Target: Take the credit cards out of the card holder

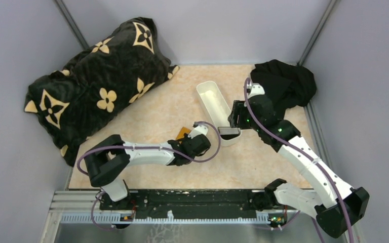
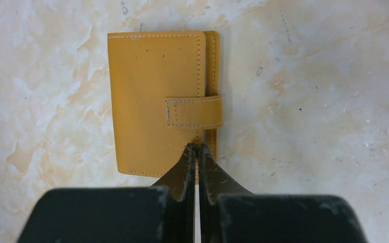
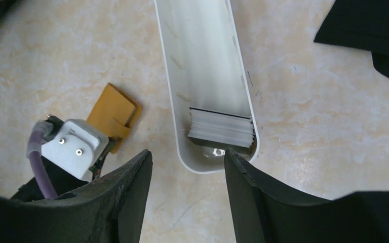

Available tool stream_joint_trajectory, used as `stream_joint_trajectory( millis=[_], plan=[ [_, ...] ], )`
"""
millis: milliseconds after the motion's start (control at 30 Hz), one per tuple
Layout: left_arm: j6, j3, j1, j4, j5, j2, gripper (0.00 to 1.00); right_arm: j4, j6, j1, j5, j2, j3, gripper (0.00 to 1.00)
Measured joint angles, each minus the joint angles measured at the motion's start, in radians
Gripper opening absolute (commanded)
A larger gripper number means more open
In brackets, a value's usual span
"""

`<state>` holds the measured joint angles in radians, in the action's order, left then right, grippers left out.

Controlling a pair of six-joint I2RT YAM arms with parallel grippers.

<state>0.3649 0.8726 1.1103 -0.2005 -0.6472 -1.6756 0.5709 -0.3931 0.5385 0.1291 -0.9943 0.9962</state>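
Seen from overhead, the left gripper (image 1: 185, 137) reaches in to the tan card holder (image 2: 154, 98), most of which is hidden beneath the arm; the left wrist camera best shows the holder lying flat and closed on the marbled table (image 2: 309, 101), its strap tab fastened across the opening edge; the fingers (image 2: 182, 172) are pressed almost together, tips at the holder's near edge just below the strap, a sliver of tan showing between them; whether they nip the leather cannot be told. The right wrist camera shows what the top view only hints at: a stack of credit cards (image 3: 222, 132) sitting in the near end of the long white tray (image 3: 202, 50), just beside the holder; the right gripper (image 3: 187, 157) hangs above that end, jaws spread wide, holding nothing. A black floral cushion (image 1: 96, 86) and a black cloth (image 1: 283, 83) lie at the far corners.
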Motion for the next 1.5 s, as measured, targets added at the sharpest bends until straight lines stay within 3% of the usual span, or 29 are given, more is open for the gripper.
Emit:
stream_joint_trajectory(
  millis=[233, 467, 600, 767, 833, 900, 933, 967, 1033, 1067, 1133, 1200, 1233, 1333, 1500],
  plan=[
    [0.011, -0.013, 0.005, -0.021, -0.024, 0.018, 0.00, 0.016, 0.000, -0.008, -0.017, 0.000, -0.028, 0.55],
    [0.018, -0.015, 0.005, -0.113, 0.059, 0.240, 0.00, 0.016, 0.000, -0.019, -0.021, 0.007, -0.028, 0.54],
    [-0.006, 0.066, 0.005, -0.135, 0.109, 0.362, 0.00, 0.016, 0.000, -0.027, -0.021, 0.023, -0.028, 0.54],
    [-0.040, 0.185, 0.005, -0.128, 0.196, 0.395, 0.02, 0.017, 0.002, -0.066, -0.024, 0.054, -0.028, 0.55],
    [-0.045, 0.199, 0.005, -0.121, 0.213, 0.391, 0.48, 0.017, 0.009, -0.090, -0.028, 0.066, -0.028, 0.60],
    [-0.040, 0.197, 0.005, -0.125, 0.201, 0.380, 0.87, 0.014, 0.012, -0.101, -0.046, 0.070, -0.028, 0.64],
    [-0.024, 0.190, 0.005, -0.123, 0.185, 0.373, 0.97, 0.012, 0.015, -0.104, -0.061, 0.069, -0.028, 0.64],
    [-0.014, 0.177, 0.003, -0.121, 0.167, 0.370, 0.99, 0.010, 0.016, -0.105, -0.071, 0.067, -0.028, 0.64],
    [0.013, 0.130, -0.011, -0.106, 0.138, 0.372, 1.00, -0.002, 0.017, -0.104, -0.090, 0.058, -0.028, 0.58],
    [0.024, 0.110, -0.028, -0.100, 0.135, 0.372, 0.98, -0.009, 0.016, -0.104, -0.090, 0.050, -0.028, 0.47],
    [0.040, 0.077, -0.081, -0.078, 0.136, 0.372, 0.90, -0.013, 0.020, -0.104, -0.085, 0.031, -0.028, 0.40],
    [0.047, 0.066, -0.156, -0.050, 0.142, 0.368, 0.87, -0.030, 0.014, -0.104, -0.083, 0.005, -0.034, 0.20],
    [0.046, 0.069, -0.193, -0.025, 0.143, 0.360, 0.85, -0.035, 0.012, -0.104, -0.082, -0.007, -0.040, 0.01],
    [0.023, 0.130, -0.265, 0.024, 0.151, 0.298, 0.80, -0.048, 0.006, -0.104, -0.092, -0.026, -0.073, 0.00],
    [-0.047, 0.406, -0.319, 0.061, 0.205, 0.069, 0.81, -0.055, -0.010, -0.101, -0.160, -0.013, -0.145, 0.00]
  ],
)
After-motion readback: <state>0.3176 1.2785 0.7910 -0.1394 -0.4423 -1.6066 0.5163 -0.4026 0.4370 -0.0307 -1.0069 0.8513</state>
